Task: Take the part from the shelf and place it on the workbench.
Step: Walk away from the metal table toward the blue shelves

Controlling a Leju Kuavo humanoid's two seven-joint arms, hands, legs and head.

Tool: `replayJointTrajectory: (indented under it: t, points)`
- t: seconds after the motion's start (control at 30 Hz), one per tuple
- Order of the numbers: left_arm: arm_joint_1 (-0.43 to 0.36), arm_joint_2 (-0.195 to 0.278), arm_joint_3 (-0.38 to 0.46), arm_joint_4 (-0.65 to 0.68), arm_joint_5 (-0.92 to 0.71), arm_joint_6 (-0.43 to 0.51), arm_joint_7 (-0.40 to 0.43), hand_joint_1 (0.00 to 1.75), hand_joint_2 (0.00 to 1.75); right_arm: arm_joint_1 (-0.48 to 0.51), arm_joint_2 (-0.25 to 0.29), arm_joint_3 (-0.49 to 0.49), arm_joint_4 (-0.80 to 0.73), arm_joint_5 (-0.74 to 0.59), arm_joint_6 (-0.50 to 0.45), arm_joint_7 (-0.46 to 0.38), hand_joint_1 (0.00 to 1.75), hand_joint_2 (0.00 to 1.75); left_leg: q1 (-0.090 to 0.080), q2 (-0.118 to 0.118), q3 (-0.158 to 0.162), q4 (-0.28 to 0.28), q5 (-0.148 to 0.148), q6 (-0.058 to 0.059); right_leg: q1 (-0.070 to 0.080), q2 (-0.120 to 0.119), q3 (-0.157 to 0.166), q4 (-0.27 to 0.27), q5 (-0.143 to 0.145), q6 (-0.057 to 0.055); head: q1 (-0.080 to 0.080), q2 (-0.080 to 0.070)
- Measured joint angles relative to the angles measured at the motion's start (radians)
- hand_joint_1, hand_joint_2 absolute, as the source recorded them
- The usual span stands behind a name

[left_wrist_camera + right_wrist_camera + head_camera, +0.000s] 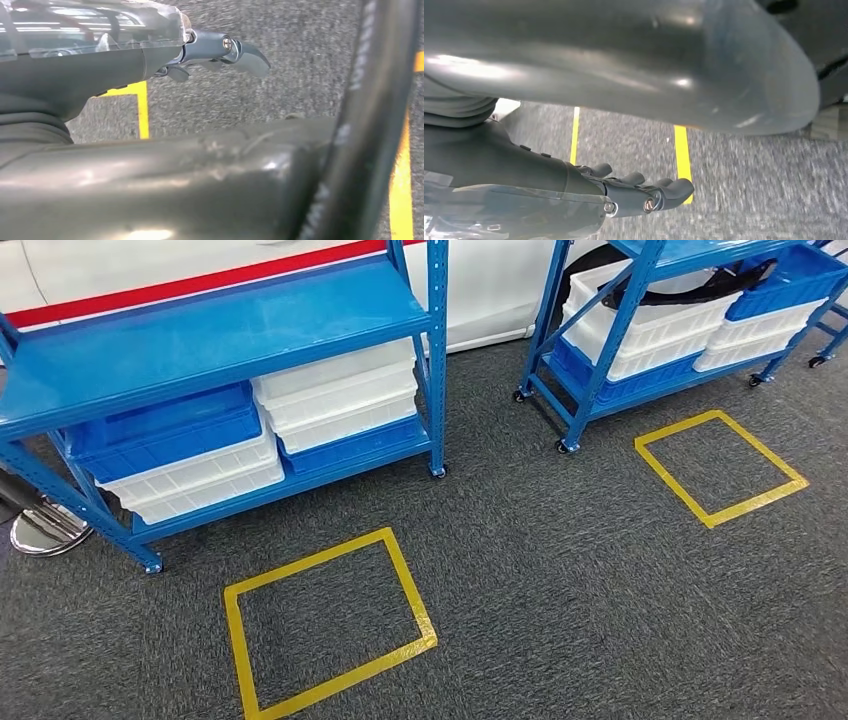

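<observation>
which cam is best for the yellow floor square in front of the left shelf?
Head view: the whole yellow square shows on the carpet before the left shelf. The wrist views catch short yellow tape strips beside each hand; which square, I can't tell.
</observation>
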Motion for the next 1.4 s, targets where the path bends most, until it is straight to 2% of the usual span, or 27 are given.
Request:
replayJointTrajectory:
  t: [0.07, 0.1, 0.17, 0.2, 0.27, 0.33, 0.4, 0.43, 0.5, 0.57, 0.63, 0.67, 0.7, 0.77, 0.8, 0.87, 0.9, 0.93, 1.0, 1.07, 1.13, 1.17, 1.2, 1.27, 1.3, 1.33, 1.4]
  points:
    - [-0.003, 0.0, 0.0, 0.0, 0.001, 0.0, 0.001, 0.0, 0.0, 0.003, 0.0, 0.0, 0.0, 0.001, 0.0, 0.0, 0.0, 0.0, 0.0, 0.053, -0.052, 0.112, -0.063, -0.005, 0.005, -0.028, 0.0, -0.001, -0.001, -0.008, 0.0, 0.0]
    - [-0.005, 0.0, 0.0, 0.0, 0.001, 0.0, 0.001, 0.0, 0.0, 0.005, 0.0, 0.0, 0.0, 0.001, 0.0, 0.0, 0.0, 0.0, 0.001, 0.06, -0.077, 0.166, -0.086, -0.006, 0.008, -0.044, 0.0, 0.0, -0.003, -0.011, 0.0, 0.0]
    - [-0.005, 0.0, 0.001, 0.0, 0.002, 0.0, 0.001, 0.0, 0.0, 0.006, -0.001, 0.0, 0.0, 0.002, 0.0, 0.0, 0.0, 0.0, 0.002, 0.067, -0.085, 0.194, -0.084, -0.008, 0.01, -0.075, 0.0, 0.002, -0.007, -0.012, 0.0, 0.0]
    - [-0.004, 0.0, 0.002, 0.0, 0.002, 0.0, 0.001, 0.0, 0.0, 0.006, -0.001, 0.0, 0.0, 0.002, 0.0, 0.0, 0.0, 0.0, 0.002, 0.074, -0.061, 0.155, -0.058, -0.008, 0.011, -0.089, 0.001, 0.003, -0.01, -0.011, 0.0, 0.0]
    - [-0.004, 0.0, 0.003, 0.0, 0.004, 0.0, 0.001, 0.0, 0.0, 0.005, -0.001, 0.0, 0.0, 0.002, 0.001, 0.0, 0.0, 0.0, -0.002, 0.119, 0.007, 0.033, -0.006, -0.001, 0.014, -0.113, 0.006, 0.008, -0.016, -0.005, 0.0, 0.0]
    - [-0.007, 0.0, 0.004, 0.0, 0.007, 0.0, 0.0, 0.0, 0.0, 0.004, -0.001, 0.0, 0.0, 0.002, 0.003, 0.0, 0.0, 0.0, -0.008, 0.15, 0.039, -0.033, 0.01, 0.011, 0.018, -0.134, 0.011, 0.01, -0.021, 0.005, 0.0, 0.0]
    - [-0.006, 0.0, 0.005, 0.0, 0.01, 0.0, 0.0, 0.0, 0.0, 0.0, -0.001, 0.0, 0.0, 0.002, 0.004, -0.001, 0.0, 0.0, -0.01, 0.133, 0.037, -0.041, 0.011, 0.023, 0.02, -0.153, 0.018, 0.007, -0.023, 0.015, 0.0, 0.0]
    - [-0.004, 0.0, 0.005, 0.0, 0.011, 0.0, 0.0, 0.0, 0.0, -0.002, -0.001, 0.0, 0.0, 0.002, 0.004, 0.0, 0.0, 0.0, -0.008, 0.122, 0.039, -0.045, 0.014, 0.029, 0.018, -0.147, 0.021, 0.008, -0.026, 0.021, 0.0, 0.0]
    - [-0.003, -0.001, 0.005, 0.0, 0.012, 0.0, 0.0, 0.0, 0.0, -0.003, -0.001, 0.0, 0.0, 0.002, 0.004, 0.0, 0.0, 0.0, -0.002, 0.1, 0.043, -0.056, 0.024, 0.041, 0.014, -0.093, 0.008, 0.046, -0.058, 0.032, 0.0, 0.0]
    - [-0.007, -0.001, 0.006, 0.0, 0.013, 0.0, 0.0, 0.0, 0.0, 0.0, -0.001, -0.001, 0.0, 0.002, 0.005, 0.0, 0.0, 0.0, -0.002, 0.078, 0.04, -0.058, 0.03, 0.05, 0.01, -0.036, -0.047, 0.156, -0.121, 0.036, 0.0, 0.0]
    - [-0.008, -0.001, 0.006, -0.001, 0.013, 0.0, 0.0, 0.0, 0.0, 0.003, -0.001, -0.002, 0.0, 0.002, 0.005, 0.0, 0.0, 0.0, -0.002, 0.05, 0.037, -0.057, 0.032, 0.052, 0.008, -0.024, -0.102, 0.26, -0.154, 0.037, 0.0, 0.0]
    - [-0.008, 0.0, 0.006, -0.001, 0.014, 0.0, 0.0, 0.0, 0.0, 0.004, -0.001, -0.002, 0.0, 0.002, 0.004, 0.0, 0.0, 0.0, -0.002, 0.034, 0.037, -0.056, 0.032, 0.052, 0.008, -0.023, -0.109, 0.267, -0.14, 0.037, 0.0, 0.0]
    - [-0.007, 0.0, 0.006, -0.001, 0.014, -0.001, -0.002, 0.0, 0.0, 0.004, -0.001, -0.002, 0.0, 0.002, 0.004, 0.0, 0.0, 0.0, -0.002, 0.018, 0.038, -0.054, 0.032, 0.051, 0.007, -0.019, -0.098, 0.235, -0.108, 0.036, 0.0, 0.0]
    - [-0.005, -0.002, 0.007, 0.0, 0.016, -0.003, -0.006, 0.0, 0.0, 0.006, -0.001, -0.003, 0.0, 0.001, 0.004, -0.001, 0.0, 0.0, -0.002, -0.011, 0.038, -0.05, 0.03, 0.046, 0.005, 0.016, -0.044, 0.108, -0.034, 0.03, 0.0, 0.0]
    - [-0.006, -0.002, 0.007, 0.0, 0.016, -0.003, -0.008, 0.0, 0.0, 0.006, -0.001, -0.004, 0.0, 0.0, 0.004, -0.002, 0.0, 0.0, -0.003, -0.025, 0.036, -0.047, 0.029, 0.041, 0.004, 0.035, -0.022, 0.056, -0.013, 0.028, 0.0, 0.0]
    - [-0.007, -0.004, 0.007, 0.0, 0.016, -0.004, -0.011, 0.0, 0.0, 0.006, -0.001, -0.006, 0.0, -0.001, 0.003, -0.003, 0.0, 0.0, -0.002, -0.045, 0.028, -0.045, 0.03, 0.028, 0.006, 0.055, -0.008, 0.015, -0.006, 0.026, 0.0, 0.0]
    - [-0.006, -0.004, 0.008, 0.0, 0.016, -0.004, -0.012, 0.0, 0.0, 0.004, -0.001, -0.006, 0.0, -0.002, 0.003, -0.003, 0.0, 0.0, -0.001, -0.055, 0.025, -0.046, 0.031, 0.02, 0.007, 0.044, -0.007, 0.011, -0.005, 0.024, 0.0, 0.0]
    - [-0.004, -0.003, 0.008, -0.001, 0.017, -0.004, -0.013, 0.0, 0.0, 0.002, -0.001, -0.006, 0.0, -0.004, 0.001, -0.005, 0.0, 0.0, 0.001, -0.056, 0.024, -0.046, 0.031, 0.014, 0.006, 0.034, -0.006, 0.008, -0.002, 0.019, 0.0, 0.0]
    - [-0.001, -0.003, 0.011, -0.001, 0.018, -0.004, -0.015, 0.0, 0.0, 0.001, 0.0, -0.009, 0.0, -0.012, -0.006, -0.009, 0.0, 0.0, 0.0, -0.016, 0.008, -0.012, 0.007, 0.005, 0.002, 0.016, -0.001, -0.003, 0.0, 0.006, 0.0, 0.0]
    - [-0.004, -0.003, 0.014, -0.001, 0.02, -0.004, -0.016, 0.0, 0.0, 0.004, 0.0, -0.013, 0.0, -0.017, -0.012, -0.012, 0.0, 0.0, -0.001, 0.043, -0.047, 0.1, -0.051, -0.002, 0.004, -0.001, 0.001, -0.007, -0.008, -0.005, 0.0, 0.0]
    - [-0.006, -0.003, 0.015, -0.001, 0.02, -0.006, -0.018, 0.0, 0.0, 0.008, 0.0, -0.015, 0.0, -0.018, -0.013, -0.012, 0.0, 0.0, 0.001, 0.065, -0.108, 0.221, -0.089, -0.007, 0.008, -0.018, 0.007, -0.006, -0.021, -0.01, 0.0, 0.0]
    - [-0.005, -0.004, 0.015, -0.001, 0.02, -0.007, -0.021, 0.0, 0.0, 0.009, 0.0, -0.015, 0.0, -0.017, -0.014, -0.008, 0.0, 0.0, 0.002, 0.067, -0.118, 0.24, -0.083, -0.008, 0.009, -0.025, 0.012, -0.005, -0.027, -0.009, 0.0, 0.0]
    - [-0.004, -0.004, 0.015, -0.001, 0.021, -0.008, -0.025, 0.0, 0.0, 0.01, 0.0, -0.015, 0.0, -0.016, -0.015, -0.004, 0.0, 0.0, 0.002, 0.068, -0.108, 0.22, -0.058, -0.006, 0.01, -0.031, 0.021, -0.004, -0.032, -0.007, 0.0, 0.0]
    - [-0.004, -0.007, 0.016, -0.001, 0.021, -0.007, -0.031, 0.0, 0.0, 0.009, 0.0, -0.015, 0.0, -0.012, -0.017, 0.007, 0.0, 0.0, -0.001, 0.075, -0.044, 0.092, 0.01, 0.004, 0.01, -0.041, 0.041, -0.004, -0.043, 0.001, 0.0, 0.0]
    - [-0.006, -0.008, 0.016, -0.002, 0.021, -0.004, -0.033, 0.0, 0.0, 0.008, 0.0, -0.015, 0.0, -0.011, -0.018, 0.01, 0.0, 0.0, -0.005, 0.08, -0.012, 0.028, 0.027, 0.011, 0.011, -0.045, 0.049, -0.004, -0.05, 0.007, 0.0, 0.0]
    - [-0.009, -0.01, 0.017, -0.002, 0.02, -0.002, -0.034, 0.0, 0.0, 0.007, 0.0, -0.015, 0.0, -0.01, -0.018, 0.011, 0.0, 0.0, -0.008, 0.085, 0.009, -0.014, 0.03, 0.019, 0.012, -0.048, 0.054, -0.005, -0.055, 0.013, 0.0, 0.0]
    - [-0.012, -0.015, 0.018, -0.002, 0.02, -0.001, -0.034, 0.0, 0.0, 0.003, 0.0, -0.015, 0.0, -0.008, -0.018, 0.012, 0.0, 0.0, -0.013, 0.086, 0.023, -0.042, 0.012, 0.033, 0.013, -0.052, 0.065, -0.003, -0.057, 0.026, 0.0, 0.0]
